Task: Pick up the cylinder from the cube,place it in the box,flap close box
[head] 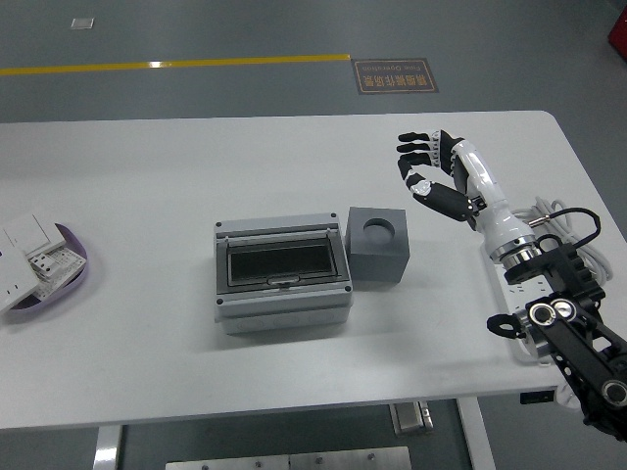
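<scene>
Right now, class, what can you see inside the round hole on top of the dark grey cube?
The dark grey cube shows an empty-looking round hole; no cylinder protrudes. Its shadowed bottom cannot be seen.

I take the box (282, 273) as landmark, near the middle of the table (176, 166). Its flap lies down over the opening. The cube (377, 244) stands just right of the box, at its far right corner, touching or nearly so. A dish of switch parts (37, 264) sits well left of the box, at the table's left edge. A power strip (524, 284) lies well right of the box, beyond the cube. My right hand (431, 168) hangs right of and behind the box, apart from the cube.
</scene>
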You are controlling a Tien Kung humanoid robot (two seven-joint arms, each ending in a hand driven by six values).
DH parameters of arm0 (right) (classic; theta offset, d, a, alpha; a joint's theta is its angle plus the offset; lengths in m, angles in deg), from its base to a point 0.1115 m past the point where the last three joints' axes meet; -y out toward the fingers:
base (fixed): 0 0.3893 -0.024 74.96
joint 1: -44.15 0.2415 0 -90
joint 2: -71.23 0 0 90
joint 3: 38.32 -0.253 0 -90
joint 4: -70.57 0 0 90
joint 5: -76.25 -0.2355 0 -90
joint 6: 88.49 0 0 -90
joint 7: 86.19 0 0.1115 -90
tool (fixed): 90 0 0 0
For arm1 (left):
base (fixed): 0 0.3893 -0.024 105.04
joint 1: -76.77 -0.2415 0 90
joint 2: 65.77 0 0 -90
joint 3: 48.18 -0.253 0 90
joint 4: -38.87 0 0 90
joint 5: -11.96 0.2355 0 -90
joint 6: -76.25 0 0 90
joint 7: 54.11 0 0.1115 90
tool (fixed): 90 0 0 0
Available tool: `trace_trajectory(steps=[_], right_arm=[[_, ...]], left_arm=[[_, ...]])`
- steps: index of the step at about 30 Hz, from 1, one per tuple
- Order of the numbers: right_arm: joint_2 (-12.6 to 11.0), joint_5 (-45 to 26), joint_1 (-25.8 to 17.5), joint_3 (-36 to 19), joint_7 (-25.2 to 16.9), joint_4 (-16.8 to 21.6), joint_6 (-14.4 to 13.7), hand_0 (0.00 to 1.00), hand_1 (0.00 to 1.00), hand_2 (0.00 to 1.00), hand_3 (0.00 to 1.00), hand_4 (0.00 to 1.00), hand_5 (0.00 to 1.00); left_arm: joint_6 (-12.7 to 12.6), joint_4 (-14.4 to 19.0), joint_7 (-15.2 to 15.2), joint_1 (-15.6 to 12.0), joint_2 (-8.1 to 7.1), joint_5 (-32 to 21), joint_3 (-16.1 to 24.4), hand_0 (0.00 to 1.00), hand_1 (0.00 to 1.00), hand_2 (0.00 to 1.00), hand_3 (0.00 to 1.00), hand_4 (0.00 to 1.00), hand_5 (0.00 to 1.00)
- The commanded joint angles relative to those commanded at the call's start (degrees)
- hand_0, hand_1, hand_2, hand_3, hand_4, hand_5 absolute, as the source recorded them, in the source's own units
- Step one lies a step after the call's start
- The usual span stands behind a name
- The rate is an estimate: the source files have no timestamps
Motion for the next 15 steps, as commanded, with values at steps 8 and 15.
trace_trajectory(steps=[8,15], right_arm=[[1.0,-9.7,-0.8,0.3,-2.0,-3.2,-0.3,0.700,0.642,0.638,0.653,0.589,0.190],[2.0,-11.9,-1.5,0.1,-2.7,-4.0,-0.4,0.700,0.644,0.634,0.651,0.587,0.180]], left_arm=[[0.2,0.0,0.0,0.2,-0.57,1.2,0.3,0.586,0.610,0.604,0.625,0.636,0.167],[0.4,0.0,0.0,0.6,-1.76,1.6,0.2,0.587,0.610,0.604,0.626,0.638,0.167]])
